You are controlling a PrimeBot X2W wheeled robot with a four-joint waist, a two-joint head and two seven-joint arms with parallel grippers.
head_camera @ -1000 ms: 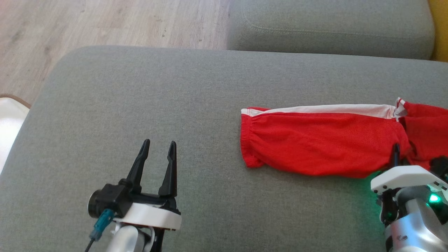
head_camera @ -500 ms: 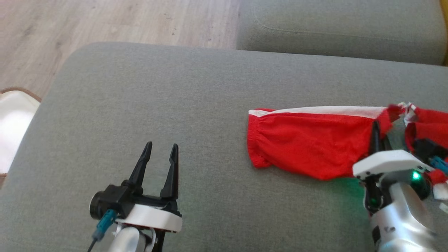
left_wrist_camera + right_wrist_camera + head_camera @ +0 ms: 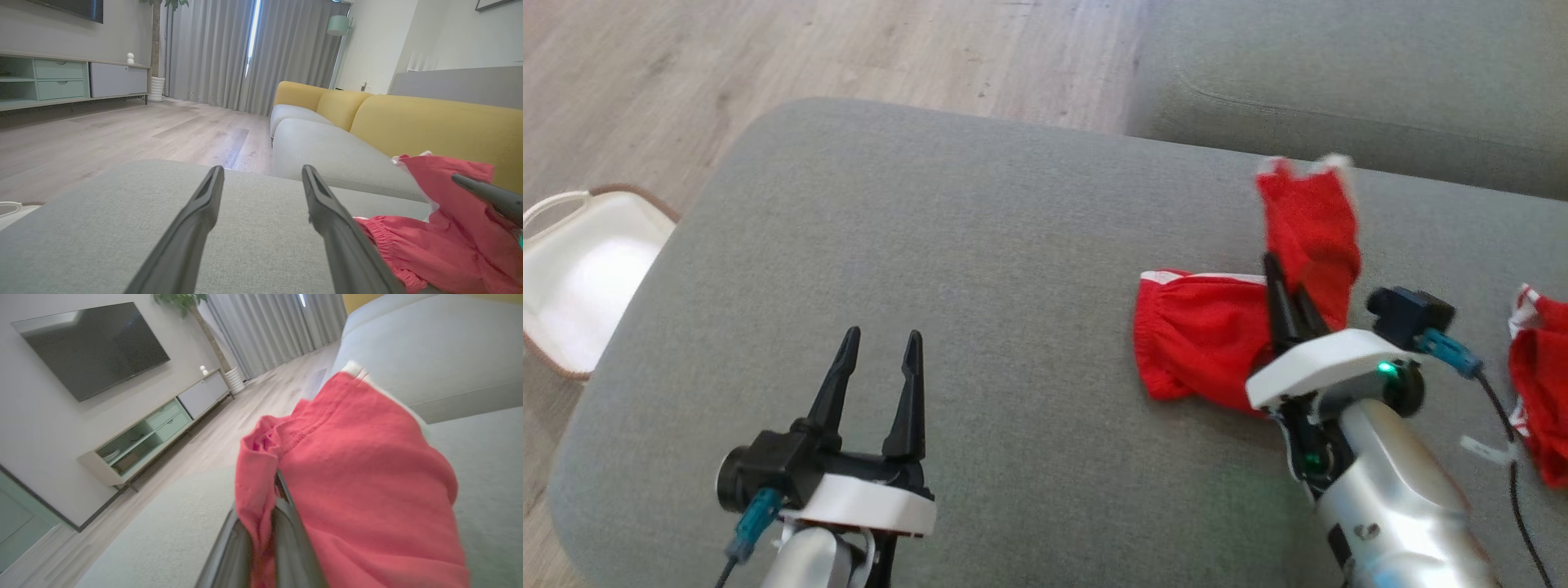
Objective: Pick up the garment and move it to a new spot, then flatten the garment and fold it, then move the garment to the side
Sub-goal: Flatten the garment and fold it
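Observation:
The red garment [image 3: 1201, 335] with a white side stripe lies on the grey cushion [image 3: 980, 245], right of centre. My right gripper [image 3: 1286, 282] is shut on one end of it and holds that end up as a flap [image 3: 1311, 220] above the flat waistband part. In the right wrist view the cloth [image 3: 359, 477] drapes over the pinched fingers [image 3: 286, 531]. More red fabric [image 3: 1539, 384] lies at the right edge. My left gripper [image 3: 876, 339] hovers open and empty over the cushion's near left; in the left wrist view its gripper [image 3: 261, 179] has the garment [image 3: 425, 245] to its right.
A white basket [image 3: 547, 245] stands on the wood floor [image 3: 768, 49] left of the cushion. A second grey seat cushion [image 3: 1339, 73] lies behind, with a yellow sofa back [image 3: 429, 122] beyond it. The cushion's left edge drops to the floor.
My right gripper has lifted the garment's right end and carried it leftward over the rest of the cloth. The head camera has shifted too. The left gripper stays open in place.

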